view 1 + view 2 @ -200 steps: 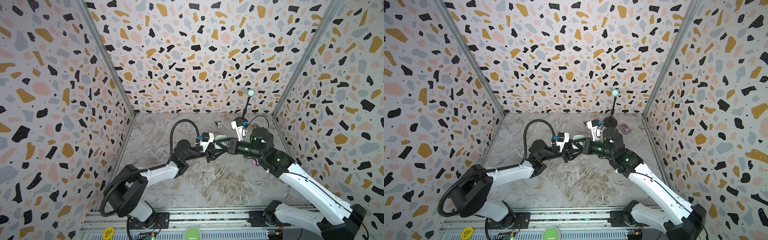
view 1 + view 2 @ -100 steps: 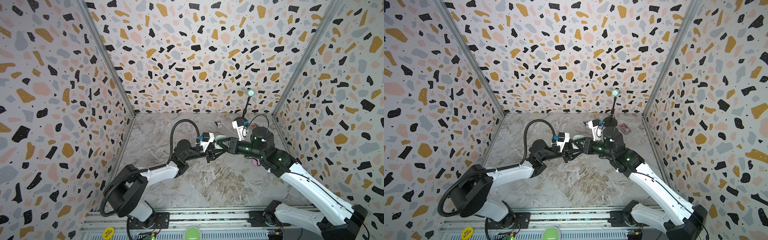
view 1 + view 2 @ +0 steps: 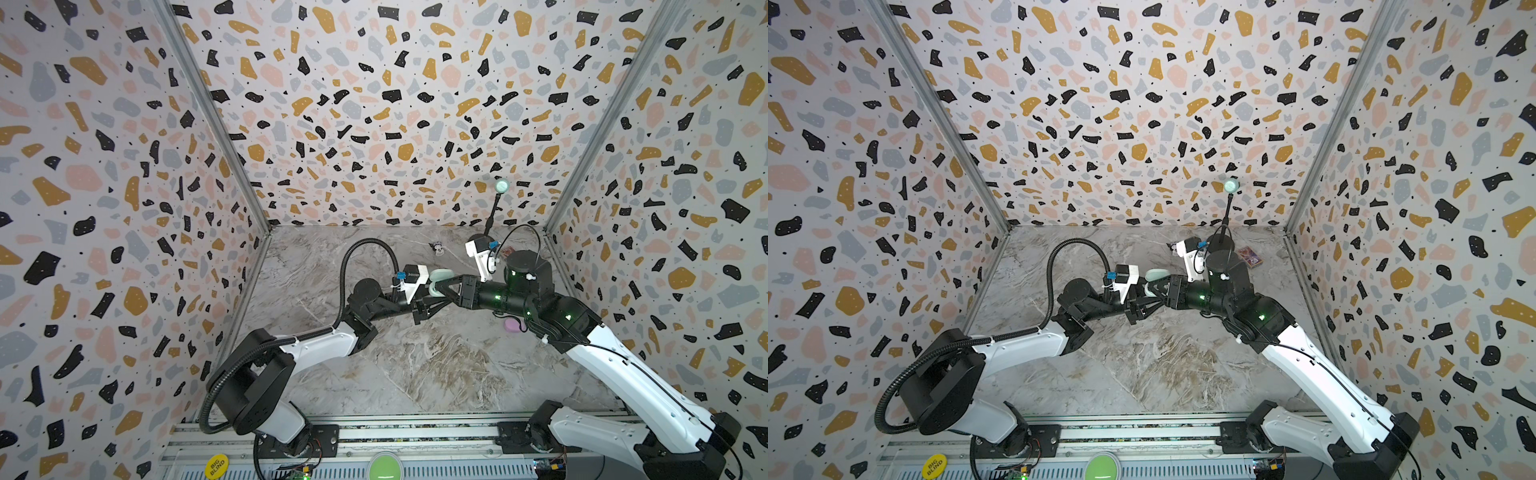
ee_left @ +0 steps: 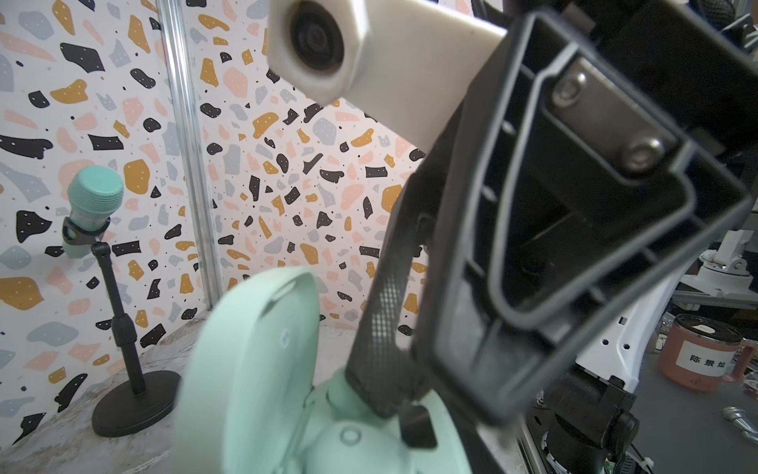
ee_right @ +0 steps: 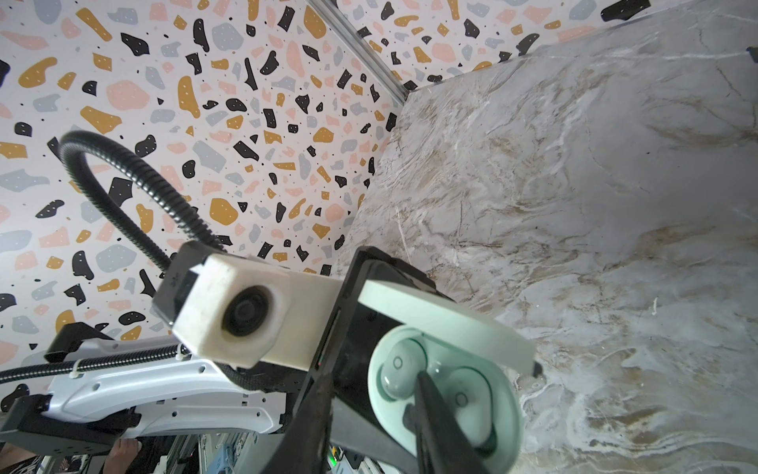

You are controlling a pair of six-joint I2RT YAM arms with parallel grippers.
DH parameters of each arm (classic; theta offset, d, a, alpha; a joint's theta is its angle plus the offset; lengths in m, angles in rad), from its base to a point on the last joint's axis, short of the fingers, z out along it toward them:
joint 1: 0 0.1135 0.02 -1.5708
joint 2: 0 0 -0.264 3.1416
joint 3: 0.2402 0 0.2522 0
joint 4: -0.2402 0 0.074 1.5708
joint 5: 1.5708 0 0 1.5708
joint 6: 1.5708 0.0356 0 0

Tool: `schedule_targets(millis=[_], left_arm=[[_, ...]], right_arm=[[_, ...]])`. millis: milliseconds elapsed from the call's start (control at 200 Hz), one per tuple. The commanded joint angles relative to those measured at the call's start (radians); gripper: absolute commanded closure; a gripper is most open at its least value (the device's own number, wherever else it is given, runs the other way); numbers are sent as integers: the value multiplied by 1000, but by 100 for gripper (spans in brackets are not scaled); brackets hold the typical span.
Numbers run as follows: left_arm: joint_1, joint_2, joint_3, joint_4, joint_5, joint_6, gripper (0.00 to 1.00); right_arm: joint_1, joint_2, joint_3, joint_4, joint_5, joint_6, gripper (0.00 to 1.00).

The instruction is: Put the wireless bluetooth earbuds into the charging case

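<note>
1. Both mint earbuds (image 5: 400,369) lay seated in the open mint charging case (image 5: 443,324).
2. The right gripper (image 3: 439,289) had just parted its jaws narrowly, one standing between the buds; released, I judged.
3. The left gripper (image 3: 428,301) clamped the case above the marble table (image 3: 415,365).
</note>
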Motion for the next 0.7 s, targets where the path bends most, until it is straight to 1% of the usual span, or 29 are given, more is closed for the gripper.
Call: schedule_targets(millis=[0, 135, 335, 501, 611, 696], left_arm=[[-6, -27, 33, 57, 1, 19, 94], [-6, -26, 35, 35, -1, 35, 94], [-5, -17, 29, 19, -3, 49, 94], [-4, -28, 13, 7, -3, 55, 94], [-5, -43, 4, -8, -2, 63, 94], [-4, -52, 1, -16, -2, 67, 94]], right_arm=[[11, 9, 41, -21, -18, -15, 65], [13, 11, 70, -34, -9, -23, 64], [13, 35, 186, -168, 39, -66, 63], [3, 102, 322, -314, 89, -115, 55], [-36, 161, 400, -370, 76, -145, 47], [-70, 214, 463, -422, 75, -170, 44]])
